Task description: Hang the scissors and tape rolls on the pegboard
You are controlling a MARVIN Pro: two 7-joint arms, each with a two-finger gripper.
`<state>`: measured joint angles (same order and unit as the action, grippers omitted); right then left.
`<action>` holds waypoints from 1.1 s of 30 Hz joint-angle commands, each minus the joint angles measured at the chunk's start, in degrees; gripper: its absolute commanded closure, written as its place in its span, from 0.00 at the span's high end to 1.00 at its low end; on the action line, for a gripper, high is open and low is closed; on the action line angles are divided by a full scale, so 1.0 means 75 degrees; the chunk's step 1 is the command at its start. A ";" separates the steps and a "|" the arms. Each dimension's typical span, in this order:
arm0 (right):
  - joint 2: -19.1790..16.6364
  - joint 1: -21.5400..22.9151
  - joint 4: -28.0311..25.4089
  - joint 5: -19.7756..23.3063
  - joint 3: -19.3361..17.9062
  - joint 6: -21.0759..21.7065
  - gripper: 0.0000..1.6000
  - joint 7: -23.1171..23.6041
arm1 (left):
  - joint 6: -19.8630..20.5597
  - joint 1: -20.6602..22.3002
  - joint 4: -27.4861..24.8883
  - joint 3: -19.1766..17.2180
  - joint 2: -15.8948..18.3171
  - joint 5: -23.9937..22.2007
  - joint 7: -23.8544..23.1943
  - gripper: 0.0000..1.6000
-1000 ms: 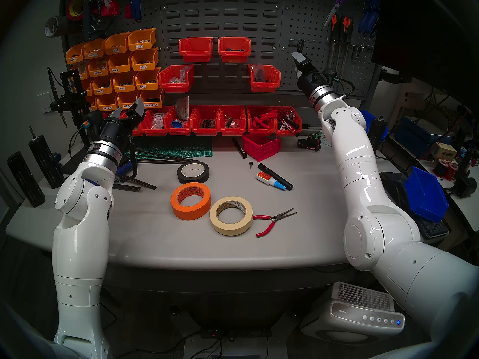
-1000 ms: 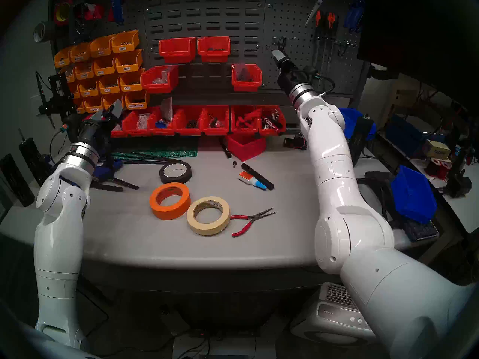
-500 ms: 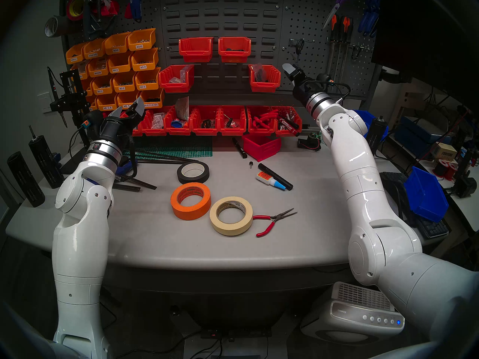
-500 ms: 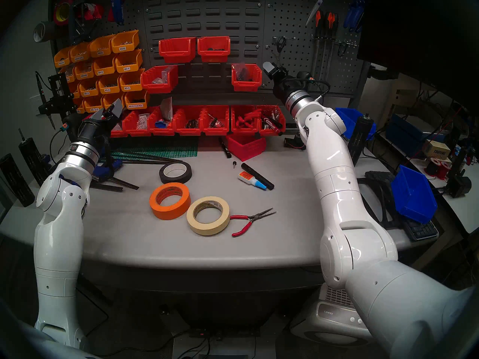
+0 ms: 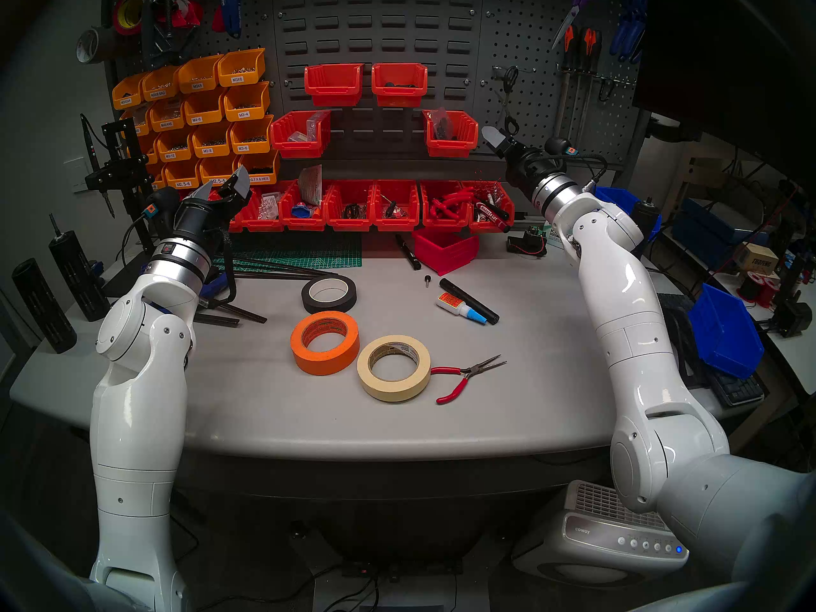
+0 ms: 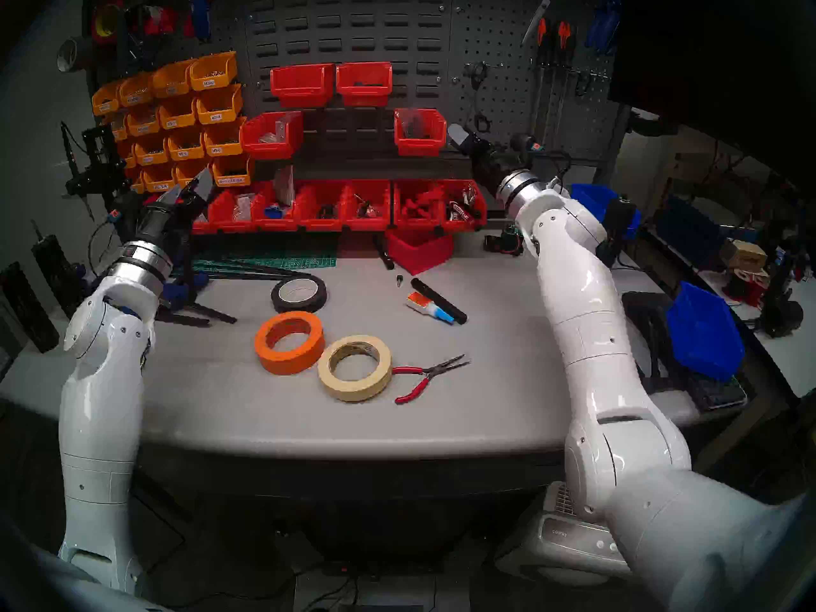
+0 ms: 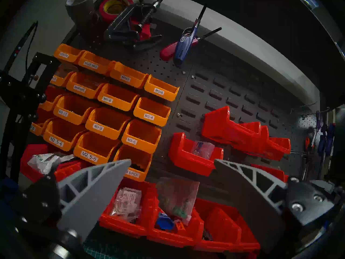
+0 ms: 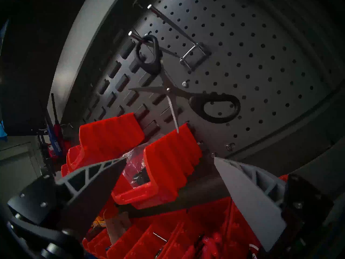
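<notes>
Your scissors (image 8: 168,88) hang on the pegboard (image 8: 261,56) by one black loop over a wire hook (image 8: 141,39), blades splayed apart and the other loop dangling low. Your right gripper (image 8: 169,159) sits just below them, jaws wide apart and empty. That item looks done, so the step in hand is to clear the board and go for a roll.

Draw the right gripper straight away from the board before you swing it down; the free blade tip points toward the red bin (image 8: 168,159) to the left, and a sideways sweep could snag it and pull the loop off the hook.

The orange roll (image 5: 324,341) and the cream roll (image 5: 394,367) both lie flat on the counter (image 5: 530,377), touching each other, with the pliers (image 5: 468,375) against the cream roll's right side. Take the cream one first, from the side away from the orange. Pinch through the wall, one finger inside the core, so the hole stays free for a hook.

Your left gripper (image 7: 171,187) hovers by the yellow bins (image 7: 112,111), jaws apart, holding nothing; it is nearer the orange roll.
</notes>
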<state>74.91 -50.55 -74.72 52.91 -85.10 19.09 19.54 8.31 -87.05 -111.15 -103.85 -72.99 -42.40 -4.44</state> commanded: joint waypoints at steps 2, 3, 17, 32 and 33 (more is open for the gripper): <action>-0.0381 -0.0385 -0.1343 -0.0325 0.0361 -0.0047 1.00 0.0606 | -0.0087 0.0287 -0.0076 0.0040 0.0082 0.0131 0.0016 1.00; -0.0419 -0.0303 -0.1149 -0.0427 0.0475 -0.0094 1.00 0.0739 | -0.0085 0.0277 -0.0063 0.0049 0.0086 0.0157 0.0017 1.00; -0.0976 -0.1050 -0.2458 -0.0913 0.0877 -0.0194 1.00 0.1515 | -0.0075 0.0310 0.0082 0.0087 0.0052 0.0300 0.0024 1.00; -0.1692 -0.1771 -0.3736 -0.1412 0.1749 0.0268 1.00 0.2439 | -0.0078 0.0362 0.0167 0.0132 0.0045 0.0428 0.0032 1.00; -0.1710 -0.1714 -0.3581 -0.1422 0.1803 0.0290 1.00 0.2549 | -0.0080 0.0363 0.0171 0.0134 0.0041 0.0433 0.0034 1.00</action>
<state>65.59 -62.37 -96.32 43.24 -72.76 19.55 35.95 8.35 -86.40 -108.59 -102.87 -72.74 -39.17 -4.24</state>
